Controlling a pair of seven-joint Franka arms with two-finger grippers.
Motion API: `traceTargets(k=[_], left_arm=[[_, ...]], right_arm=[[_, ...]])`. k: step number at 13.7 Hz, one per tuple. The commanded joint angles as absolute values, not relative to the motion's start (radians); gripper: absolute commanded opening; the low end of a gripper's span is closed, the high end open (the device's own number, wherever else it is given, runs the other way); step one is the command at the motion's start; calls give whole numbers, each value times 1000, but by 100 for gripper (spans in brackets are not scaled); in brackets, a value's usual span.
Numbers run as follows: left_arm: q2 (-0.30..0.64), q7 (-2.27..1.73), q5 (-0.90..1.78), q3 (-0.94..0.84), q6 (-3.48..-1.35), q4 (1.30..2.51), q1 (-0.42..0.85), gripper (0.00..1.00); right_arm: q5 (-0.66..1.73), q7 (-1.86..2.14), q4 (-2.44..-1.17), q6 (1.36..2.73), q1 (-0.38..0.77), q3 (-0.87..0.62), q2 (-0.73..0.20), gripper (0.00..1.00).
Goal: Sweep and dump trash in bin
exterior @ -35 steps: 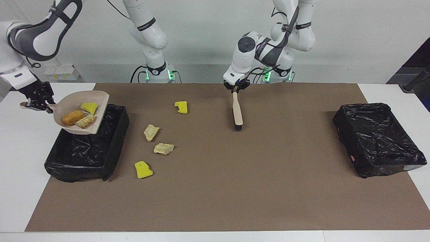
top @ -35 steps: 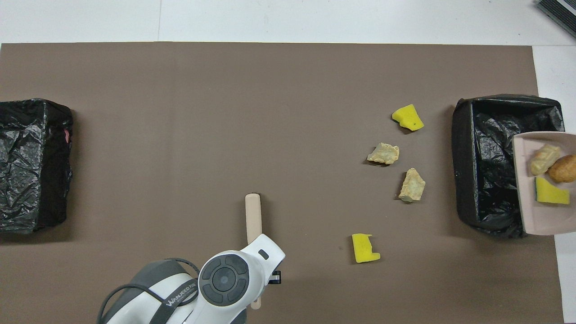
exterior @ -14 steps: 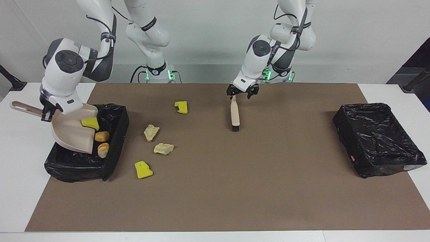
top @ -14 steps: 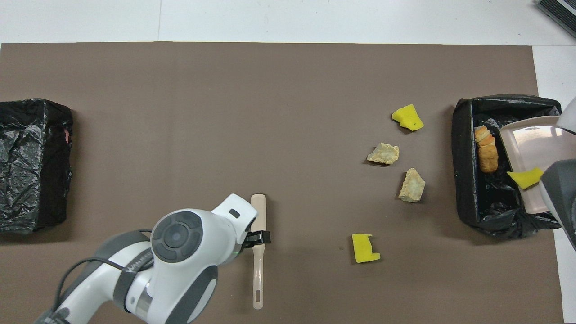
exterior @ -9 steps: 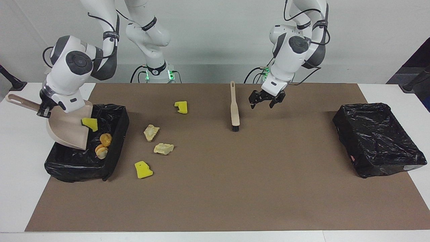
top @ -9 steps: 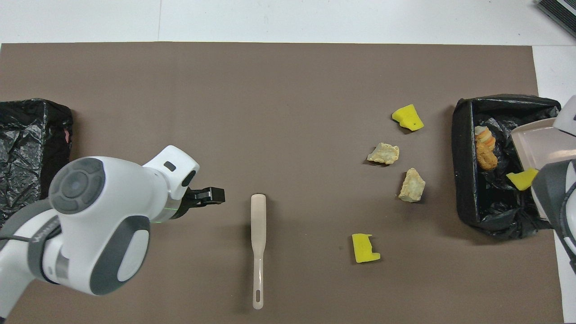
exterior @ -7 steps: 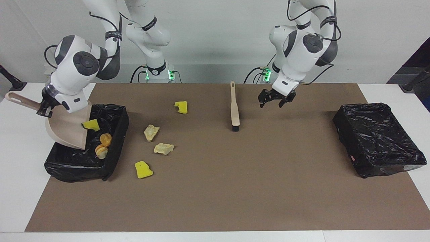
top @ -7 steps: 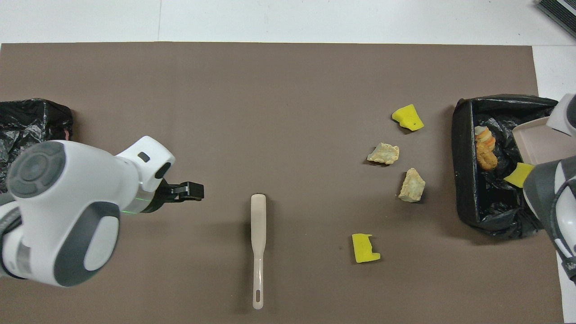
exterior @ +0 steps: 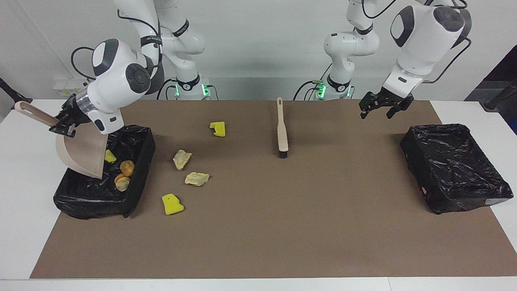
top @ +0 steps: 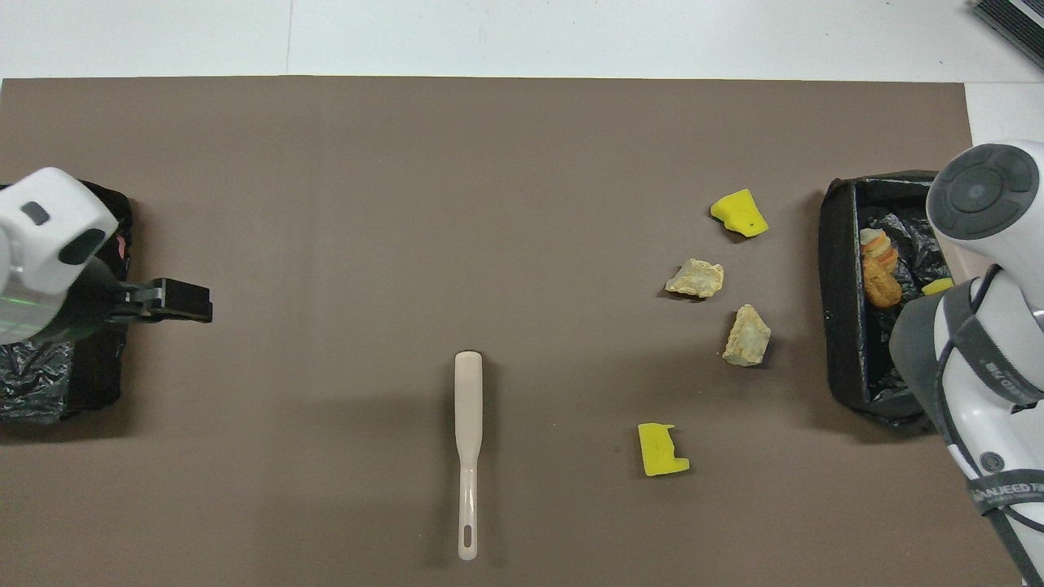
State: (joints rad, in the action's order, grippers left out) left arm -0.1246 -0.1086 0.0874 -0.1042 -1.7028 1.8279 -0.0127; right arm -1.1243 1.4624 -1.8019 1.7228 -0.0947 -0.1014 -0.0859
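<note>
brown paper covers most of a white surface [exterior: 16,226], with the two robot arms standing at one long edge.

closest to the robots lies the brush [exterior: 282,128] [top: 467,453], flat on the paper about midway along, handle end toward the robots and dark bristles away from them, with nothing touching it. the left gripper [exterior: 381,108] [top: 167,300] hangs in the air over the paper toward the left arm's end, its jaws spread wide and holding nothing. just beside it, a little farther from the robots, sits a bin lined with black plastic [exterior: 456,167] [top: 57,371].

toward the right arm's end, the right gripper [exterior: 64,121] has its jaws pinched shut on the handle of the dustpan [exterior: 83,151], which is tipped steeply, mouth down, over a second black-lined bin [exterior: 101,194] [top: 844,326]. inside that bin lie three pieces of trash: a small yellow sponge bit [exterior: 109,156] [top: 937,286] at the dustpan's lip, an orange-brown bready lump [exterior: 127,167] [top: 882,288], and a pale crumbly lump [exterior: 121,182] [top: 873,243] touching it.

four more pieces lie on the paper beside this bin, toward the middle. nearest the robots is a yellow sponge piece with a notch [exterior: 218,128] [top: 662,450]. farther out are two pale beige chunks, one [exterior: 181,159] [top: 746,336] near the other [exterior: 197,178] [top: 695,279] but apart. farthest from the robots is another yellow sponge piece [exterior: 172,204] [top: 739,213], level with the outer end of the bin.
</note>
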Motion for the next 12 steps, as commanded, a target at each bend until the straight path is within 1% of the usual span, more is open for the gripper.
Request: traceTargets(k=[1, 2, 5, 7, 12], left_arm=[[-52, -91, 48, -117, -1605, 1688, -55, 100], [-45, -87, 19, -118, -1579, 1654, -57, 100], [-46, -29, 17, -117, -1595, 1675, -54, 100], [-45, -31, 15, -117, -1586, 1667, -55, 100], [-52, -32, 17, -118, -1586, 1672, -54, 100]], right_arm=[[-1149, 1463, -1764, 1698, -84, -103, -77, 0], [-1135, 1485, -1749, 1698, -86, -103, -75, 0], [-1010, 1480, -1698, 1674, -94, -103, -72, 0], [-910, 1448, -1661, 1664, -91, -103, -74, 0], [-653, 1140, -1634, 1637, -66, -127, -84, 0]])
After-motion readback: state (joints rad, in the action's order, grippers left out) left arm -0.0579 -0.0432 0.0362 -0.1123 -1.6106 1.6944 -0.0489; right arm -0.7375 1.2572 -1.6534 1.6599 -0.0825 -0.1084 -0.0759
